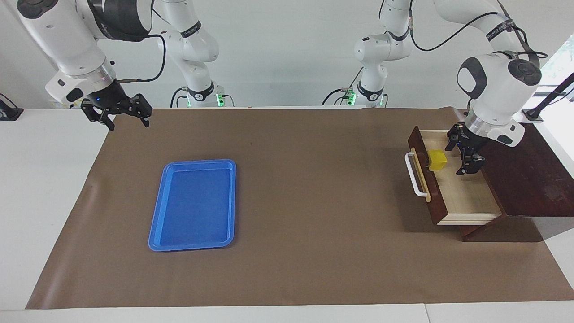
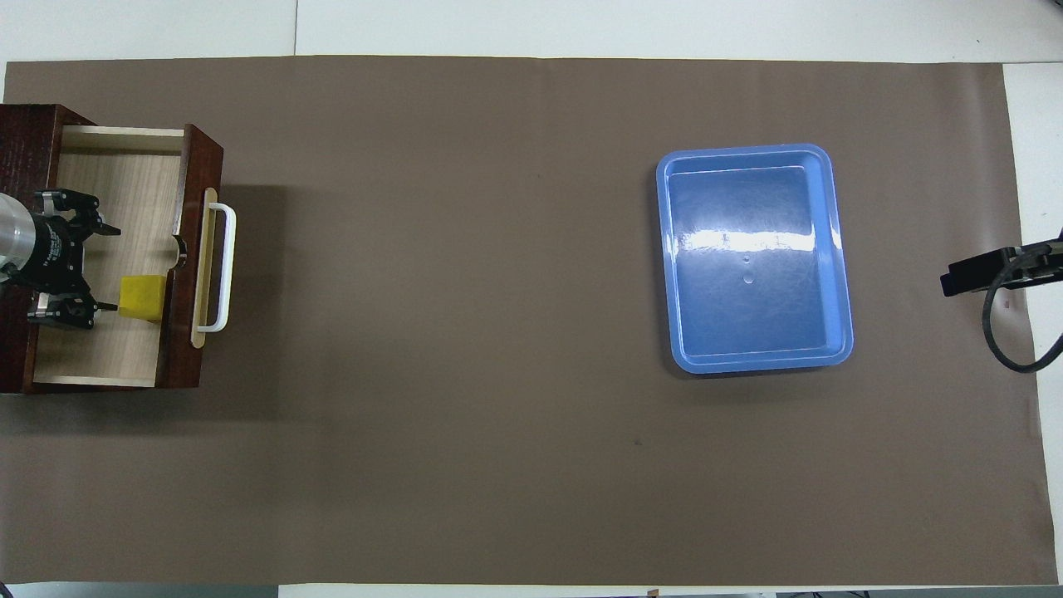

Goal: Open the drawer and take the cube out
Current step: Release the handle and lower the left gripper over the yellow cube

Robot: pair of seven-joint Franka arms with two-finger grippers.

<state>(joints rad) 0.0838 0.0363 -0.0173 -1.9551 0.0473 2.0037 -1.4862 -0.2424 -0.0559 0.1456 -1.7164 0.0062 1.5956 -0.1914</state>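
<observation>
**pete_k:** Tools, 2 of em. Left tool (image 1: 464, 152) is down inside the drawer (image 1: 462, 193), fingers spread wide, nothing pinched. It sits just beside the cube (image 1: 437, 160), on the side away from the drawer front; can't tell if a fingertip touches it. Right tool (image 1: 117, 113) waits up over the desk (image 1: 314, 188) edge at the right arm's end, also spread, holding nothing.

**rob_w:** Ok, what else, count pls?

**pete_k:** 1 drawer, 1 cube, 1 blue tray (image 1: 194, 205). Drawer's pulled out of its dark wood box (image 1: 529, 175), reddish-brown front w/ 1 white bar handle (image 1: 415, 175) on a tan strip, pale wood inside. Cube's small, bright yellow, solid, resting on the drawer floor right against the inside of the front. Tray's well apart, flat on the brown mat toward the right arm's end.
</observation>
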